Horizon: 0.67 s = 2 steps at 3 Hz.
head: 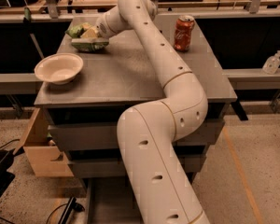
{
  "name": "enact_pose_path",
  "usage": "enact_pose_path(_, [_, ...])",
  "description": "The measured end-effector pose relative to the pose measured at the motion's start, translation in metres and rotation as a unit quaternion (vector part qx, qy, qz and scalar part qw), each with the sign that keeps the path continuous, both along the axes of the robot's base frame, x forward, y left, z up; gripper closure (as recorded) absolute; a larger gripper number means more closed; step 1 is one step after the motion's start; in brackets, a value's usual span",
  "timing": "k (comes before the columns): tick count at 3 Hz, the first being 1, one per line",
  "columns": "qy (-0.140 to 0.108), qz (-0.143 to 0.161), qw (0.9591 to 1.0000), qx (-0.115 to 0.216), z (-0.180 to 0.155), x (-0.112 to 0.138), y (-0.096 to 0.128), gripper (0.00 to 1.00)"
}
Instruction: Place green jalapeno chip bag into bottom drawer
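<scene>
The green jalapeno chip bag (pixel 89 44) lies on the far left part of the grey cabinet top (pixel 130 73). My gripper (pixel 92 33) is at the end of the white arm, right over the bag's back edge and touching or nearly touching it. Something green and yellow (pixel 79 30) shows just left of the gripper. The bottom drawer (pixel 101 200) is pulled out at floor level below the cabinet front. It is a shallow grey tray, mostly hidden behind my arm (pixel 163 139).
A white bowl (pixel 59 67) stands on the left front of the cabinet top. A red soda can (pixel 184 32) stands at the back right. A cardboard box (pixel 43 148) sits on the floor at left. A clear bottle (pixel 272 63) stands on a ledge at right.
</scene>
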<state>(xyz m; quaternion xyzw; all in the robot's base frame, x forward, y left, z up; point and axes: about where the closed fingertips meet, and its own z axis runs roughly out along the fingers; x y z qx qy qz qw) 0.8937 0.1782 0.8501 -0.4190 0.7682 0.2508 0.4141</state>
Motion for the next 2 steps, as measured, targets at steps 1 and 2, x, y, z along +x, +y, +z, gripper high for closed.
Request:
enact_pose_path(1, [0.000,0.000,1.0000,0.000,-0.0001,-0.0001,0.0002,0.44])
enact_pose_path(2, [0.000,0.000,1.0000,0.000,0.0001,-0.0001,0.0002,0.20])
